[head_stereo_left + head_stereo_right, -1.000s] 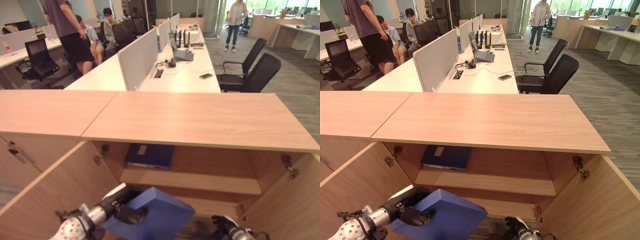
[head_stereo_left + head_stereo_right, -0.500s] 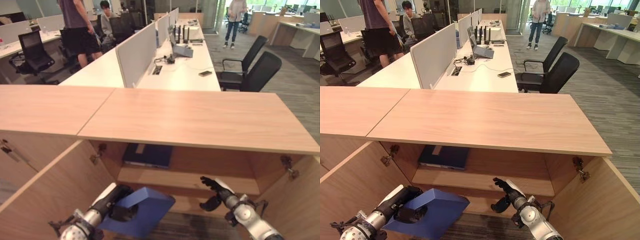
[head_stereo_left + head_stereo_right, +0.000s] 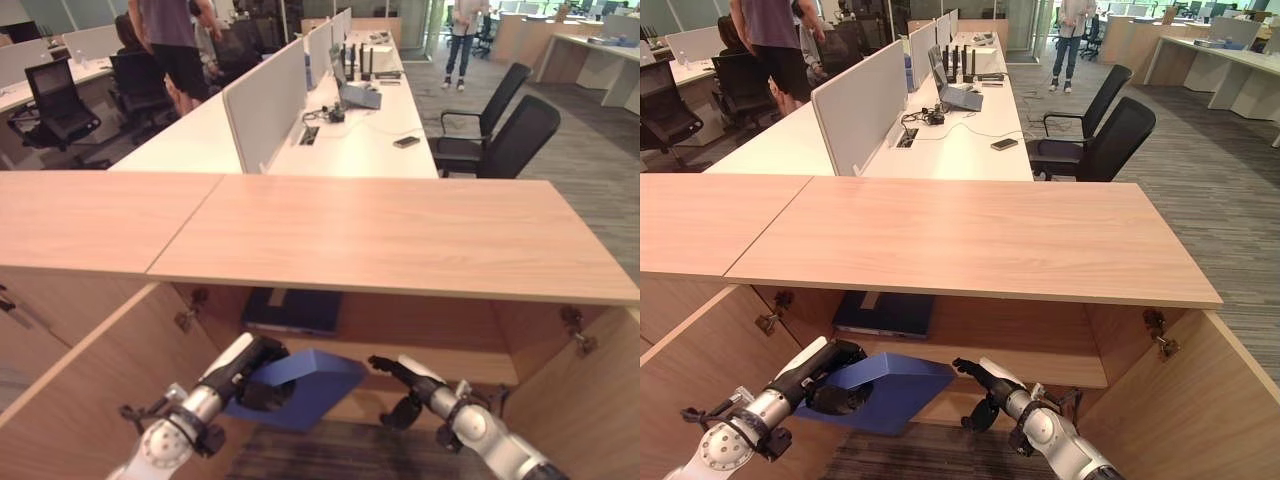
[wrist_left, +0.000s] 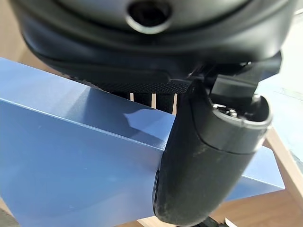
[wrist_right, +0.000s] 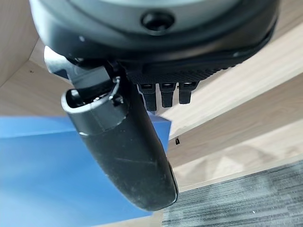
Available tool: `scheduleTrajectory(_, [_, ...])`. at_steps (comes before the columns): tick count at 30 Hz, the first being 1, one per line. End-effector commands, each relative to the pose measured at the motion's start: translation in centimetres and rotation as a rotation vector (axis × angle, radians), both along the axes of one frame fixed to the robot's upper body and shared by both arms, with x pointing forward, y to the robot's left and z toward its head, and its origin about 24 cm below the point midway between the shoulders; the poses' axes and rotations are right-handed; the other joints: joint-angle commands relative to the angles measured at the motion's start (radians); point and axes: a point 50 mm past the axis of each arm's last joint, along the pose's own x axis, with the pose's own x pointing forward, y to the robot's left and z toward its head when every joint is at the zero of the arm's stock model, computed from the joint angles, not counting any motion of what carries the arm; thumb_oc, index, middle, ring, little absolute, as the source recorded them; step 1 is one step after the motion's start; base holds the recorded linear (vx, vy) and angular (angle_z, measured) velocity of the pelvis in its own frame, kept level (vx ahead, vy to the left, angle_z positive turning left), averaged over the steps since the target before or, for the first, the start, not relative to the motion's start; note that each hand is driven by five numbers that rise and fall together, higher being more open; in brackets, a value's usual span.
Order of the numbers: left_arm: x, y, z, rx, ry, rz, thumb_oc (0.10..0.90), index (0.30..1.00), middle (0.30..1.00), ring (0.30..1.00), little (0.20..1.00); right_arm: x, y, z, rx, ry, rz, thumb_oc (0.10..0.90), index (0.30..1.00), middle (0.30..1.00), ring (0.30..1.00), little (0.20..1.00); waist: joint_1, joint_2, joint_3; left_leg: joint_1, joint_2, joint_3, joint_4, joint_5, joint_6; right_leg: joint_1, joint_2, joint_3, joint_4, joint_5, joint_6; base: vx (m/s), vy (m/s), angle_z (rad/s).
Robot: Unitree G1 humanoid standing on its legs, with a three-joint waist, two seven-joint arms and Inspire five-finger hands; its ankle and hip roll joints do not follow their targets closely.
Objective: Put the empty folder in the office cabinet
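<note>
Right across the middle of both eye views runs the light wooden top of the office cabinet (image 3: 400, 235), its doors swung open at the lower left and lower right so the inside shows along the bottom of the frame. Behind it, in the upper part of the frame, stands a long white desk (image 3: 370, 140) with a grey divider panel (image 3: 265, 105), two black office chairs (image 3: 505, 140) to the right of it, and a person (image 3: 170, 45) standing at the upper left.

Inside the cabinet a wooden shelf (image 3: 1040, 365) crosses the opening, and a dark blue binder (image 3: 292, 310) lies flat on it at the back, left of centre.

Lower down, the blue folder (image 3: 890, 390) hangs tilted in the open cabinet front, below the dark binder and in front of the shelf edge. The left hand (image 3: 830, 370) comes in from the lower left and grips the folder's left side: in the left wrist view its thumb (image 4: 208, 165) lies across the blue face while the fingers are curled behind the upper edge.

The right hand (image 3: 400, 375) reaches in from the lower right with fingers stretched out straight and the thumb apart, its fingertips just beside the folder's right edge; whether they touch it I cannot tell.
</note>
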Motion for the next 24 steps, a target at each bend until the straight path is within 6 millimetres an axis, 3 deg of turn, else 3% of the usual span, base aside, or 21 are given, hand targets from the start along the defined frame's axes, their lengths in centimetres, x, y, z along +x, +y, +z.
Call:
scheduleTrajectory(1, [3.5,-2.2,6.9,-0.062,-0.381,-0.135,0.4,0.3,0.3,0.3,0.3,3.9,2.8,5.8,0.102,-0.27,0.143,0.8,0.9,0.9,0.9,0.9,-0.009,-0.03,-0.018,0.078,0.028,-0.036,-0.002,-0.153,-0.024,-0.04,-0.018,0.011,0.007,-0.055,0.032,0.0,0.0,0.0])
scheduleTrajectory(15, [4.2,-3.8,9.0,-0.076,-0.432,-0.268,0.4,0.3,0.3,0.3,0.3,5.5,2.4,8.3,0.099,-0.383,0.13,0.8,0.9,0.9,0.9,0.9,-0.012,-0.028,-0.026,0.087,0.029,-0.027,-0.002,-0.159,-0.026,-0.035,-0.021,0.015,0.007,-0.055,0.034,0.0,0.0,-0.02])
scheduleTrajectory(24, [4.6,-5.5,10.5,-0.143,-0.465,-0.366,0.4,0.3,0.3,0.3,0.3,5.5,3.8,8.5,0.122,-0.381,0.183,0.8,0.9,0.9,0.9,0.9,-0.016,-0.03,-0.028,0.089,0.028,-0.027,-0.002,-0.159,-0.027,-0.034,-0.02,0.016,0.007,-0.057,0.034,0.0,0.0,0.0])
